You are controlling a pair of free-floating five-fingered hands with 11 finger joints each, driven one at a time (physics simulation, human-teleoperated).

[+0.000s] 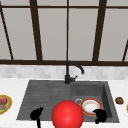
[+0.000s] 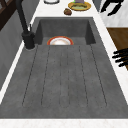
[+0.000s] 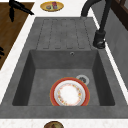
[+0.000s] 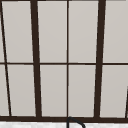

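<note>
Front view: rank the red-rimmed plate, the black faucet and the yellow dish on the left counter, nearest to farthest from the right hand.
Measured from the right hand:
1. Red-rimmed plate, in the basin just up-left of the hand.
2. Black faucet, at the sink's back edge, middle.
3. Yellow dish, on the far left counter.

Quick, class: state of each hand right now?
Left hand: open, holding nothing, near the sink's front edge.
Right hand: holding nothing; nearest the plate.
</note>
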